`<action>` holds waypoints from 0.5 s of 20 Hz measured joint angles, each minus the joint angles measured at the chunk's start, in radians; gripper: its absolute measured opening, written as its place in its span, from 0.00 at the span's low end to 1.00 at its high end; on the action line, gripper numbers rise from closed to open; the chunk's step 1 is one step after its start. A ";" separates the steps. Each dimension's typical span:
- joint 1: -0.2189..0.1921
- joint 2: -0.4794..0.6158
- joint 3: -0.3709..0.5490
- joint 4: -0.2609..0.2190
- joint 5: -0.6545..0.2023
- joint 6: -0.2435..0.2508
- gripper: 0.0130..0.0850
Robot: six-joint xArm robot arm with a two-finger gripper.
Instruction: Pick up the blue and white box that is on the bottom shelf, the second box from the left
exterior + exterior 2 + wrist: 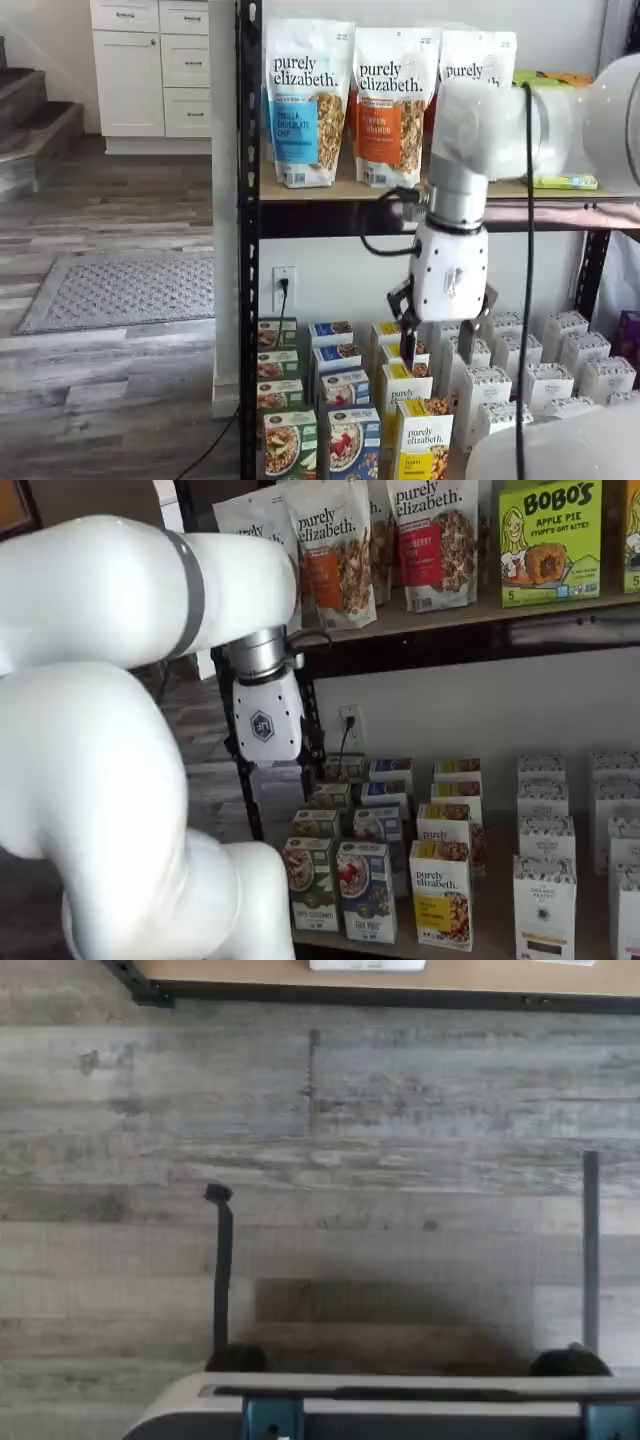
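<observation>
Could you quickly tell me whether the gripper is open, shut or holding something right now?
Gripper: open and empty, hanging in front of the rows of cartons; no box sits between its fingers.

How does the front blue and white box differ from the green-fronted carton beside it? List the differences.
1. The blue and white box has a blue lower front; the green-fronted carton has a green one.
2. The blue and white box pictures red berries; the green-fronted carton's bowl shows none.

Both stand upright, similar in size, at the front of the bottom shelf.
</observation>
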 joint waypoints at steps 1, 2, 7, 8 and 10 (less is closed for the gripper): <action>-0.001 0.003 0.026 0.005 -0.038 -0.004 1.00; -0.003 0.005 0.043 0.007 -0.066 -0.007 1.00; -0.010 0.045 0.123 0.026 -0.205 -0.027 1.00; -0.008 0.058 0.133 0.028 -0.229 -0.027 1.00; -0.003 0.084 0.147 0.032 -0.266 -0.027 1.00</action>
